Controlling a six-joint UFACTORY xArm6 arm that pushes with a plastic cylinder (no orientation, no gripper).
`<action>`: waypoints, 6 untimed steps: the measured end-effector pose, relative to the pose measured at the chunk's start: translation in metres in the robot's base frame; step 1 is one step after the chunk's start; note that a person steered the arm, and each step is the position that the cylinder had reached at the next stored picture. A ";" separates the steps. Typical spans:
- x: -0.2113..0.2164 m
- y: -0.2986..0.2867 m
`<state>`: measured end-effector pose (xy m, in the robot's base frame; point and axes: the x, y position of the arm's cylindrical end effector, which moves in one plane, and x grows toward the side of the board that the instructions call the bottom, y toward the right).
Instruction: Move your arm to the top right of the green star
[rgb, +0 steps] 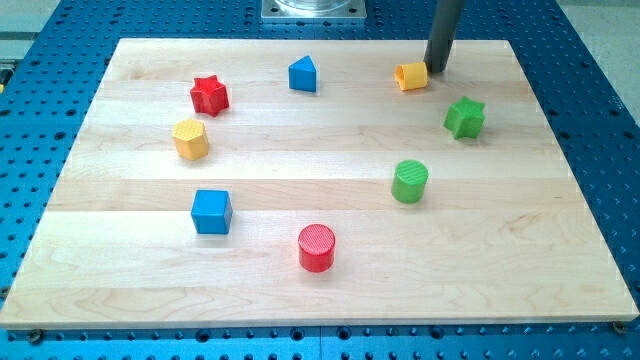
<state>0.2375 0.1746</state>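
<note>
Rod: the dark rod comes down from the view's top, and my tip rests on the wooden board near its top edge.
Hand state: there is no hand here, only the plain rod, so nothing is spread, pressed together or pinching.
Nearest block: the small yellow block lies just beside the tip, on the tip's left; I cannot tell if they touch.
Green star: it sits near the board's right side, lower and a little right of the tip, apart from it.
Why so: I judge the tip is short of its goal; the spot above and right of the star is free.
Direction of star: its points spread all around, so it has no long axis.
Others: a green cylinder stands below the star, well apart.
</note>
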 end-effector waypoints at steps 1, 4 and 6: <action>0.007 -0.017; 0.015 0.059; 0.022 0.099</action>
